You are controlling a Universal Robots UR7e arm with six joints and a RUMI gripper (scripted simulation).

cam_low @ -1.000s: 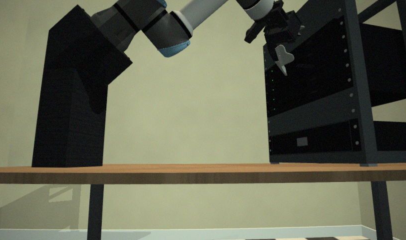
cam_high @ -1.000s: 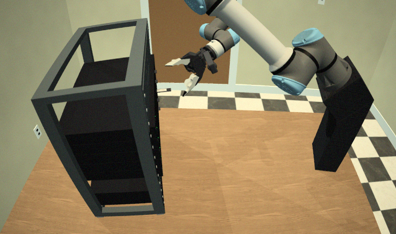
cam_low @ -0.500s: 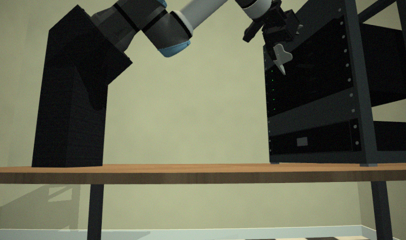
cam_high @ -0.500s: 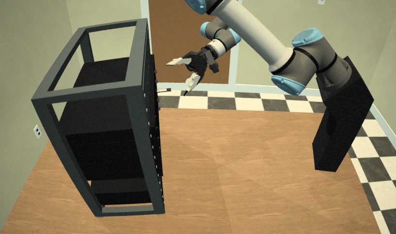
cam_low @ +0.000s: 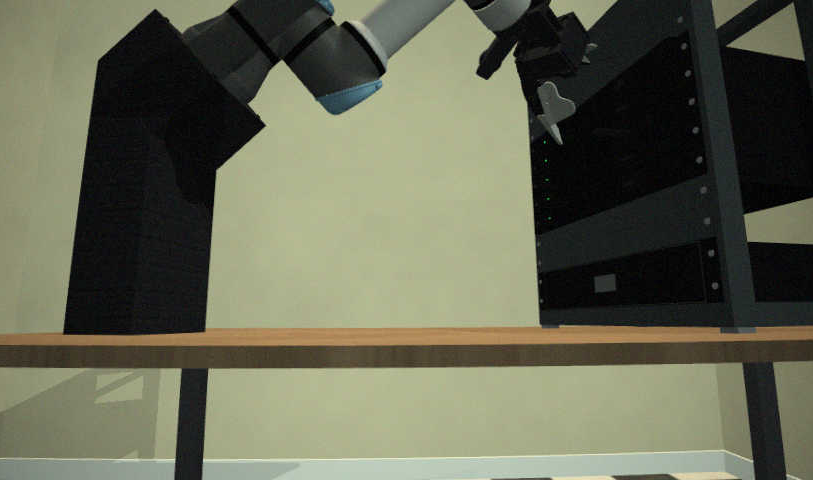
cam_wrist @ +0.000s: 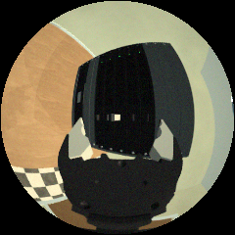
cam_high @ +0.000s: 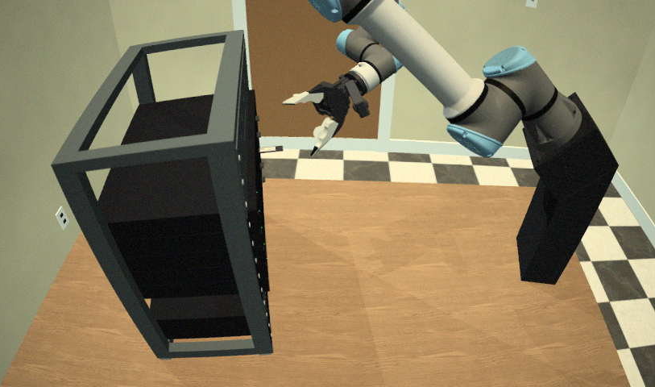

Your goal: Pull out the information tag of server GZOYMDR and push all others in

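Rack: upright on the table (cam_high: 369,268) (cam_low: 398,355) (cam_wrist: 39,98), at left in the top view; rack (cam_high: 224,95) (cam_low: 713,148) (cam_wrist: 168,98).
Arm: at right, reaching left toward the rack's front; arm (cam_high: 412,50) (cam_low: 339,59).
Gripper: released, jaws spread, near the rack, apart from the tag; gripper (cam_high: 299,125) (cam_low: 572,95) (cam_wrist: 121,118).
Tag: one sticks out of the rack's front; its print is too small to read; tag (cam_high: 270,149) (cam_wrist: 117,117).

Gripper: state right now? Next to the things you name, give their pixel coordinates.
Gripper (cam_high: 299,126) (cam_low: 574,98) (cam_wrist: 121,118): open, jaws spread wide, holding nothing; one pulled-out information tag (cam_high: 269,149) (cam_wrist: 117,117) sticks out of the rack (cam_high: 223,91) (cam_low: 722,178) (cam_wrist: 168,93) nearby.
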